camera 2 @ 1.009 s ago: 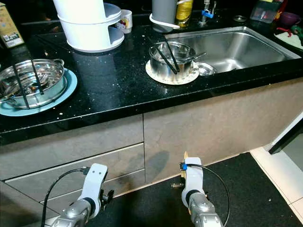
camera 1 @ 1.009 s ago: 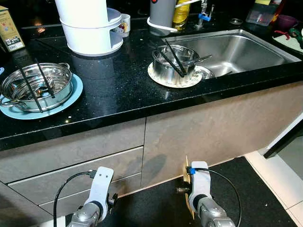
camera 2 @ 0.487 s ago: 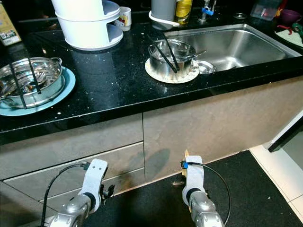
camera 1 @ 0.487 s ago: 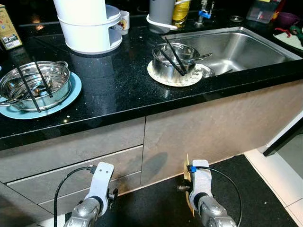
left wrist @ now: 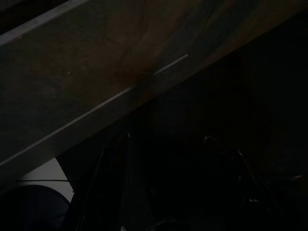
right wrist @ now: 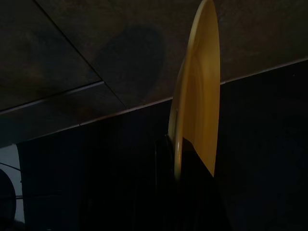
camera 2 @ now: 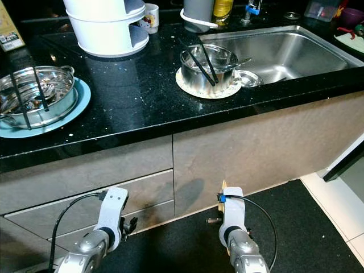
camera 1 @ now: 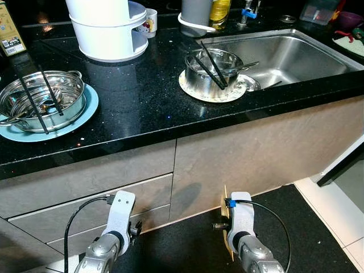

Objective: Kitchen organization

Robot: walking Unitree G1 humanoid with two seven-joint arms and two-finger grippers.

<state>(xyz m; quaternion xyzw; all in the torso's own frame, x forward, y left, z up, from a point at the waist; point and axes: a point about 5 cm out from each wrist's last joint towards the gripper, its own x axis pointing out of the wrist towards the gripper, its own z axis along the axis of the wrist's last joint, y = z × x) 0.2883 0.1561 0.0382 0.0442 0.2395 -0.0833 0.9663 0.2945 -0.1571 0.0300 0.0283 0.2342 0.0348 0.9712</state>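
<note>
My right gripper (right wrist: 175, 161) hangs low in front of the cabinet, shut on the rim of a yellow plate (right wrist: 198, 96). From my head the plate (camera 1: 224, 199) appears edge-on beside my right wrist. My left gripper (left wrist: 166, 139) hangs idle near the lower drawer, its fingers apart with nothing between them. On the black counter (camera 1: 142, 108) a steel pot (camera 1: 42, 102) with black chopsticks stands on a blue plate (camera 1: 85, 116) at the left. A second steel pot (camera 1: 211, 71) with chopsticks stands on a pale plate next to the sink (camera 1: 296, 54).
A white stacked container (camera 1: 108, 31) and a mug (camera 1: 151, 20) stand at the back of the counter, with bottles and a tap behind the sink. Grey drawers (camera 1: 85, 193) face me. Below lie a dark mat (camera 1: 187, 244) and white floor tiles (camera 1: 341, 222) to the right.
The head view has shifted slightly; the counter things keep their places. Both arms hang as before, the right still holding the yellow plate.
</note>
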